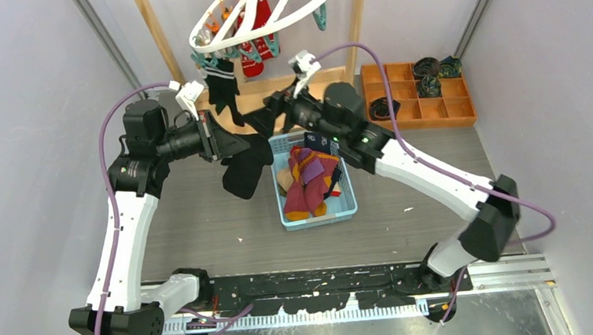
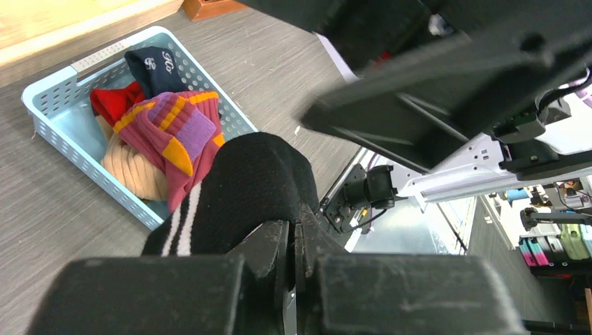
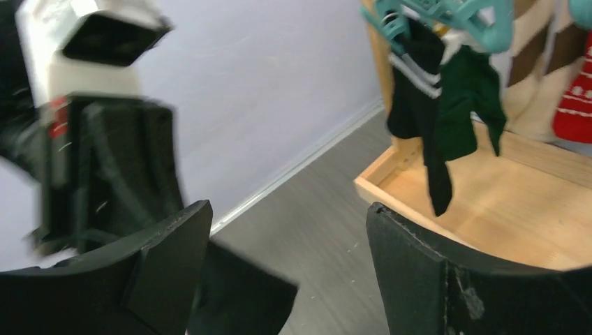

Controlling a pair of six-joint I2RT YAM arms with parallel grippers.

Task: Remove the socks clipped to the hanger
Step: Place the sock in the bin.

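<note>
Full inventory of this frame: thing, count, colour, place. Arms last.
hanger: 1, white, teal and orange clips, rear
clipped socks: at least 3, red, black, dark green, under hanger
basket: 1, light blue, table centre
basket socks: several, maroon-striped, beige, navy, red, in basket
held sock: 1, black, white stripes, hanging left of basket
wooden rack: 1, light wood, rear
tray: 1, orange-brown, rear right
rolled socks: about 4, dark, in tray
left gripper: 1, black, shut on held sock
right gripper: 1, black, open, behind basket
</note>
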